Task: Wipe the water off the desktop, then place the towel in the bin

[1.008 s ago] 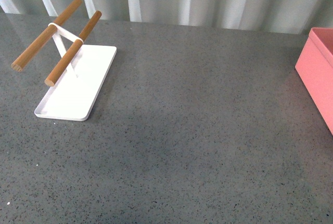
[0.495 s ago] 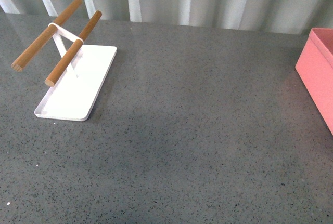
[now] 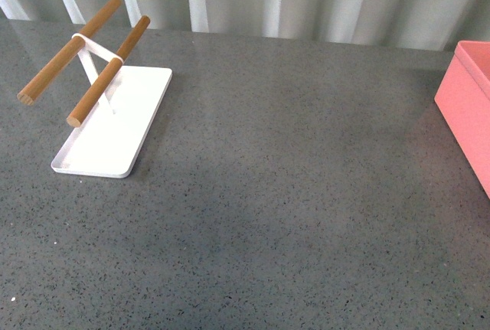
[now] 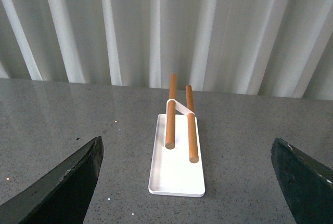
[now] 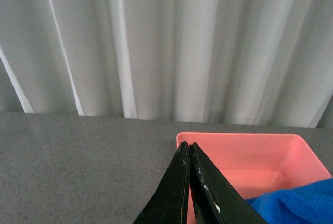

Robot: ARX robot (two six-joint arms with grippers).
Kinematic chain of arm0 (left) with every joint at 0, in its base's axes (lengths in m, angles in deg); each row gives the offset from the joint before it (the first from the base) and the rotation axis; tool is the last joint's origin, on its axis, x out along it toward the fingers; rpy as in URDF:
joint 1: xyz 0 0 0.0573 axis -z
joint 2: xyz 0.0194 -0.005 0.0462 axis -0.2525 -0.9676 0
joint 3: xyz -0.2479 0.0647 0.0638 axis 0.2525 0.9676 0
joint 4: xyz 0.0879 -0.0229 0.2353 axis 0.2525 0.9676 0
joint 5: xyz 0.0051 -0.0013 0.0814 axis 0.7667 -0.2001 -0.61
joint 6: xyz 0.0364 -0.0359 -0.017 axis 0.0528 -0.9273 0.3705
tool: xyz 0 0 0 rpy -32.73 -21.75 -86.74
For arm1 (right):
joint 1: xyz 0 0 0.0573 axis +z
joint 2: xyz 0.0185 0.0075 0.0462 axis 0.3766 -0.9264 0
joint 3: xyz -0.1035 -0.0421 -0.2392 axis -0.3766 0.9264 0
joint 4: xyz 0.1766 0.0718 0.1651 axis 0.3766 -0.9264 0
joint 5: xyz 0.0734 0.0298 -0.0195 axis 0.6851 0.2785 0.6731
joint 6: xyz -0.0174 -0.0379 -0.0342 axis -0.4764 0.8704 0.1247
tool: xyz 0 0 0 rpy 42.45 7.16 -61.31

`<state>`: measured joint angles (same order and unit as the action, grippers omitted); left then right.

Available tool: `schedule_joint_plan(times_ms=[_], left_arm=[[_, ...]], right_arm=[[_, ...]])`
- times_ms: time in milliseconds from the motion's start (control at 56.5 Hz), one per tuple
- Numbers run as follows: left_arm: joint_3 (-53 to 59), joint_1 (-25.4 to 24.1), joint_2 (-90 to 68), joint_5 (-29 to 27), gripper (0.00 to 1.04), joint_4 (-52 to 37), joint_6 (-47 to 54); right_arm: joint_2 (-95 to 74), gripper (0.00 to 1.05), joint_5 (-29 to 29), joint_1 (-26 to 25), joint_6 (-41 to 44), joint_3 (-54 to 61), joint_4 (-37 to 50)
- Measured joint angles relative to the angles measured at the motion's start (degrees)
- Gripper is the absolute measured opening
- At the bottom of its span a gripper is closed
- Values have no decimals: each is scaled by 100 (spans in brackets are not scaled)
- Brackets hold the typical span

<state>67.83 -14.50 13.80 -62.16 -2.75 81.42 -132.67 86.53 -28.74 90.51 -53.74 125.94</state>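
I see staged test bench, lab-like, not home: bare speckled grey desktop point(image 3: 291, 192), white pleated curtain backdrop point(image 4: 156, 26), only props white tray with wooden bars point(image 3: 107, 127), pink bin point(image 5: 244, 156).

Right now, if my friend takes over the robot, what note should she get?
Left end effector: open, holding nothing, facing the white tray with wooden bars.
Right end effector: shut, holding nothing.
The blue towel shows at the bin's near corner, apparently inside it, not gripped.
The desktop shows no puddle in the front view.
Done: wiping and binning look finished.
Left: check the towel sits fully inside the bin.
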Motion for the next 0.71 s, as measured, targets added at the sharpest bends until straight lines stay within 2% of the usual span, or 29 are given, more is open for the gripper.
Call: schedule_joint_plan(times_ms=[212,283,389,477,584,707], left_arm=[[0,0,0,2,98,0,0],[0,0,0,2,98,0,0],[0,0,0,2,98,0,-2],[0,0,0,0,98,0,0],[0,0,0,2,98,0,0],[0,0,0,0,98,0,-2]], right_arm=[[835,3,-186,212,-2,636,-203],[1178,3,-581,483,-7,822,-372],[1596,3,-575,645,-7,1005,-599],[2009,3,-603,647,-9,1150,-866],[2122,3,-608,647,-11,1384,-662],[2538,3,-614,647,-13,1464,-1062]])
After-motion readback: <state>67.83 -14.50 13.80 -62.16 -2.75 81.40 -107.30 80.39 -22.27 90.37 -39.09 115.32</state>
